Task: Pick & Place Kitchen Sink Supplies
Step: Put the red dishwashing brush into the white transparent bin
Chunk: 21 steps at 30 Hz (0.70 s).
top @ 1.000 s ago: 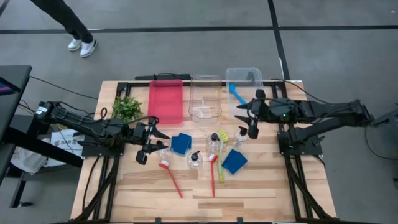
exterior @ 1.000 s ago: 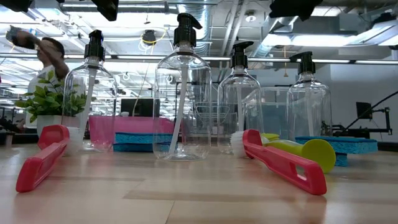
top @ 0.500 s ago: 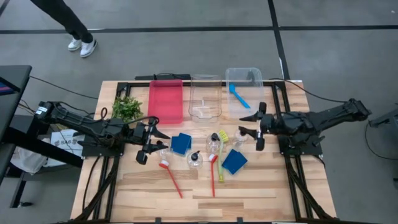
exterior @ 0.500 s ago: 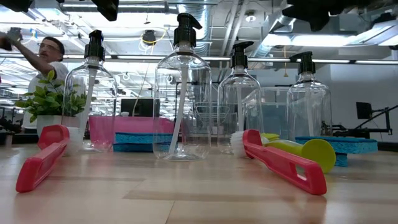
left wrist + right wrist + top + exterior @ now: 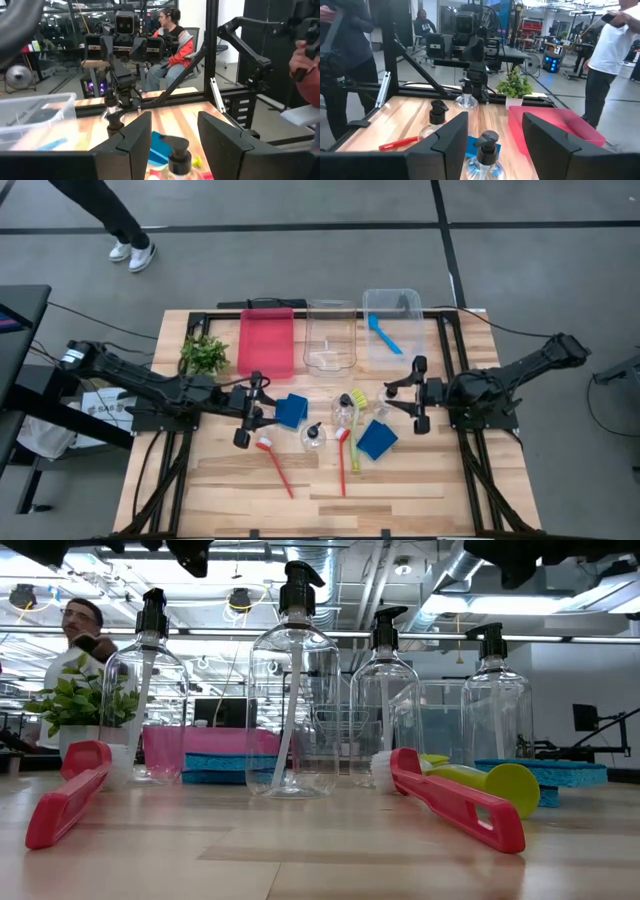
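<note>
The left gripper (image 5: pixel 250 409) is hovering open and empty beside a bottle (image 5: pixel 262 419). The right gripper (image 5: pixel 418 394) is hanging open and empty beside the rightmost bottle (image 5: pixel 383 402). A blue brush (image 5: pixel 383 333) is lying in the far right bin (image 5: pixel 391 297).

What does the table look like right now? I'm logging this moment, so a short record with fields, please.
left gripper: open, above the table beside two blue sponges
right gripper: open, next to a clear pump bottle
held: nothing
blue brush: inside the rightmost clear bin
red tray: nothing in it
still on table: four bottles, two red brushes, a yellow-green brush, four blue sponges
plant: left of the tray
</note>
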{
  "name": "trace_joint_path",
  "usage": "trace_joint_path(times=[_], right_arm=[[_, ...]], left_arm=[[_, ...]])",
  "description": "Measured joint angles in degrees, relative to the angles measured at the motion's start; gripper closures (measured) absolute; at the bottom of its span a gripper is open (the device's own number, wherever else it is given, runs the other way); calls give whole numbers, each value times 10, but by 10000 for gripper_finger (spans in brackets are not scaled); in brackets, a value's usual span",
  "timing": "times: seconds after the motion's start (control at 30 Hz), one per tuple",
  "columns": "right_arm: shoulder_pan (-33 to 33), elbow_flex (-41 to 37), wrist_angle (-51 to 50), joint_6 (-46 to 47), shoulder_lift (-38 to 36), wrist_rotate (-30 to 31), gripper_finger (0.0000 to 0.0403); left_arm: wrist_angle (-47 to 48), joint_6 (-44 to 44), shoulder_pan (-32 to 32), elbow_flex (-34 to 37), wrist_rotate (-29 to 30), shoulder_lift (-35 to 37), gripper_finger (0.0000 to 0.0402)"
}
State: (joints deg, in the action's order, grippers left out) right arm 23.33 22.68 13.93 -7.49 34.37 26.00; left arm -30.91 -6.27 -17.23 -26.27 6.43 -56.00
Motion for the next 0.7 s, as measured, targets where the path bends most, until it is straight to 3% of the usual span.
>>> trace_joint_path(times=[0.4, 0.7], right_arm=[[11, 0, -1, 0, 0, 0, 221], [10, 0, -1, 0, 0, 0, 221]], left_arm=[[27, -40, -36, -48, 13, -50, 238], [56, -77, -130, -78, 112, -56, 238]])
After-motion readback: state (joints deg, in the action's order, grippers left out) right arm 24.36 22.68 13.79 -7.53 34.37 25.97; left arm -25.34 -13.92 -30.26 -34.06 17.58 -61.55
